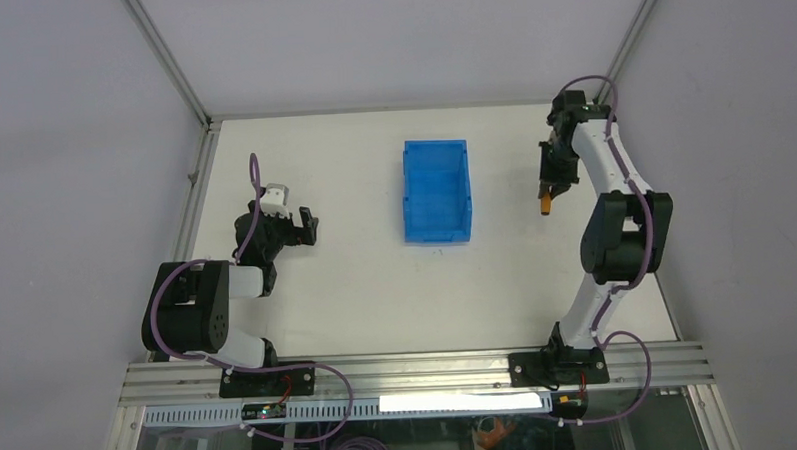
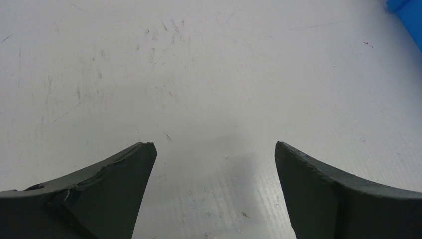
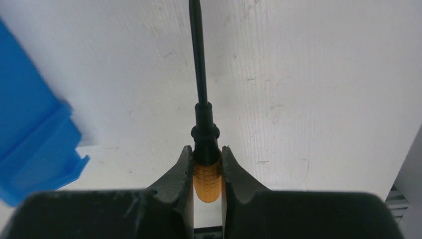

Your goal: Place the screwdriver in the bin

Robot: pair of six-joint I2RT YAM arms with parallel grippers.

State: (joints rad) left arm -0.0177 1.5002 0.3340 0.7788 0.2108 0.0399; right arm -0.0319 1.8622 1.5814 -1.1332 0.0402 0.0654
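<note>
1. Top view: the bin (image 1: 436, 191) sits open side up on the table (image 1: 357, 286), its lower cut-out end facing the arm bases. The right gripper (image 1: 550, 185) hangs well to the right of the bin, pointing down at the table, and the orange end of the screwdriver (image 1: 545, 204) shows just under it. So the screwdriver is outside the bin, level with the bin's middle. The left gripper (image 1: 305, 226) lies low, well to the left of the bin, likely parked there to leave the way free.

2. Left wrist view: the left gripper (image 2: 214, 146) is spread wide with only scuffed table (image 2: 224, 74) between its fingers. It grasps nothing. A blue corner of the bin (image 2: 405, 10) peeks in at the top right, far from the fingers.

3. Right wrist view: the right gripper (image 3: 206, 149) is clamped on the screwdriver (image 3: 204, 117), one finger pressing each side of the ribbed orange handle. The thin black shaft runs straight out ahead. Holding the thick handle, not the thin shaft, probably gives a firmer grip. The bin (image 3: 30, 144) lies off to the left of the fingers, not touching the tool. The screwdriver is off the table. The carry across to the bin is not yet done.
</note>
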